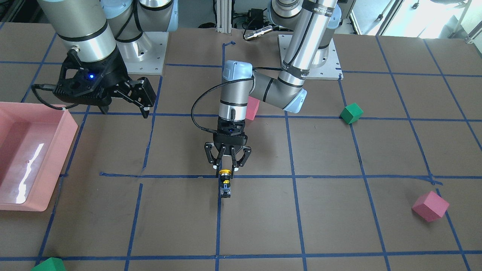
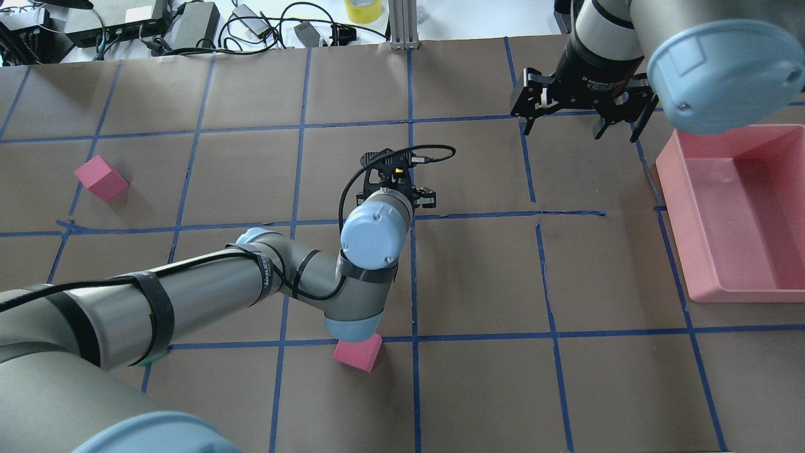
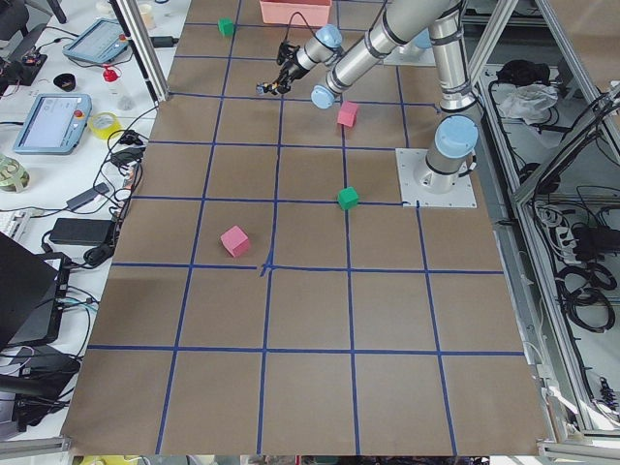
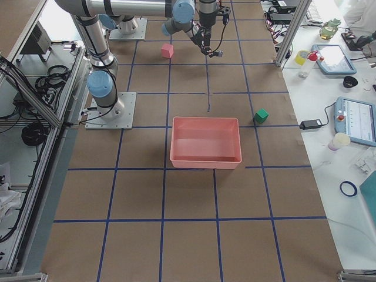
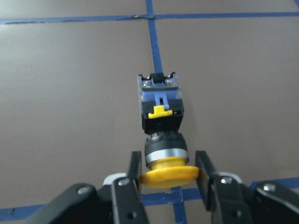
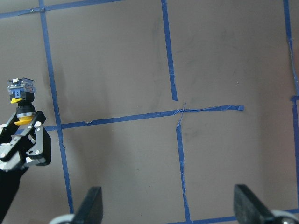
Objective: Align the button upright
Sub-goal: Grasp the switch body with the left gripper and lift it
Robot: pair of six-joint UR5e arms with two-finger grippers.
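The button (image 1: 224, 183) is held on its side above the brown table, along a blue tape line, its yellow cap toward the robot and its grey-blue block body pointing away. The left wrist view shows it close up (image 5: 161, 107). My left gripper (image 1: 225, 167) points down at the table centre, and its fingers (image 5: 135, 175) close on both sides of the yellow cap. The button is lifted off the table. My right gripper (image 1: 145, 102) hangs open and empty above the table near the pink bin, its fingers wide apart in its wrist view (image 6: 170, 207), which also shows the button (image 6: 21, 93).
A pink bin (image 1: 71, 128) stands on the robot's right side. A pink cube (image 1: 251, 108) sits behind the left forearm, and another pink cube (image 1: 430, 206) and a green cube (image 1: 351, 113) sit on the robot's left. A second green cube (image 1: 49, 265) is at the table's front edge.
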